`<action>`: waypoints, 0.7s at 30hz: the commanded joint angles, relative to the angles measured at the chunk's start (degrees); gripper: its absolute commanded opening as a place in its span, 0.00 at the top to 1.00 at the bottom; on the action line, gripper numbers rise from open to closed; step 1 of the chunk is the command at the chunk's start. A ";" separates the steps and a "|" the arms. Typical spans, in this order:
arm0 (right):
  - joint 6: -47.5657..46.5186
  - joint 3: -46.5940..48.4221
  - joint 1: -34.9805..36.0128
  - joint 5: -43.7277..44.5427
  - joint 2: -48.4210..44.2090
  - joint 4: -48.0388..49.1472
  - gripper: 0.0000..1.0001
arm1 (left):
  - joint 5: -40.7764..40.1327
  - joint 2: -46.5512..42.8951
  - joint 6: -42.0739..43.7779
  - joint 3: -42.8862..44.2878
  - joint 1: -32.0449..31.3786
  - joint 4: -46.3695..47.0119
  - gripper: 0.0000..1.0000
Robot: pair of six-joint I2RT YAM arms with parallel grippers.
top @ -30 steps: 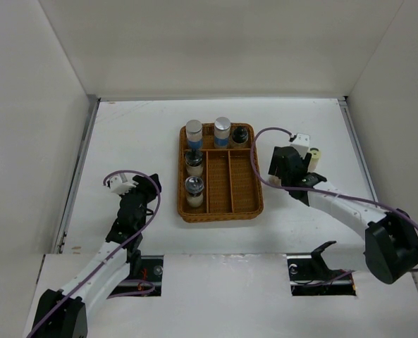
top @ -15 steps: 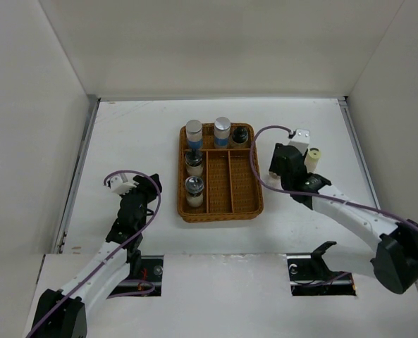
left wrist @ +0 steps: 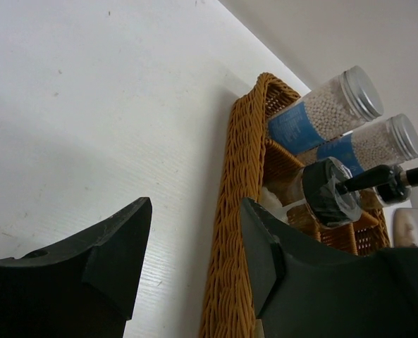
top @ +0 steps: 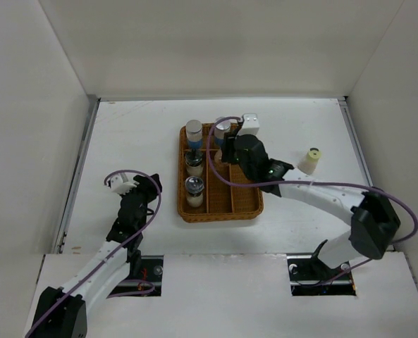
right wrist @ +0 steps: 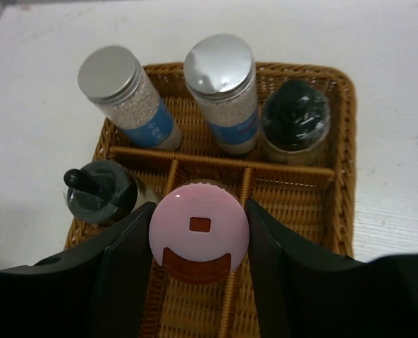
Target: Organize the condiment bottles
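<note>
Right fingers (right wrist: 120, 271) clamp the pink-capped bottle (right wrist: 199, 231) above the middle of the wicker tray (right wrist: 346, 155), near 2 blue-labelled bottles (right wrist: 152, 125), print unreadable. Left fingers (left wrist: 113, 246) are part open over desk (left wrist: 89, 105) left of it.

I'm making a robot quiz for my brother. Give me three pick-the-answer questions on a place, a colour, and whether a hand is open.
1. Where is the yellow-topped bottle? A on another bottle; B on the table, right of the tray; C inside the tray.
2. What colour tops the gripped bottle in the right hand? A green; B orange; C pink.
3. The left hand is? A open, empty; B shut on a bottle; C out of view.
B, it sits apart on the table; C, its cap is pink; A, only table and tray edge show in its gap.
</note>
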 commanded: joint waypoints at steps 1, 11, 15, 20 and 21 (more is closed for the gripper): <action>-1.67 4.87 0.85 -1.63 4.56 3.99 0.53 | -0.14 0.34 -0.17 -2.70 -0.27 3.73 0.49; -2.46 8.39 1.03 -2.69 15.64 4.96 0.53 | -0.31 0.69 -0.26 -2.70 -0.35 3.90 0.49; -3.34 9.80 1.03 -1.29 18.72 4.70 0.52 | -0.05 1.39 -0.17 -2.61 -0.35 4.70 0.49; -3.35 10.51 1.38 1.44 20.22 3.65 0.45 | -0.05 0.52 -0.09 -2.96 -0.62 4.70 0.49; -3.17 10.59 1.47 1.53 20.40 3.30 0.42 | -0.05 0.34 -0.09 -2.96 -0.71 4.70 0.49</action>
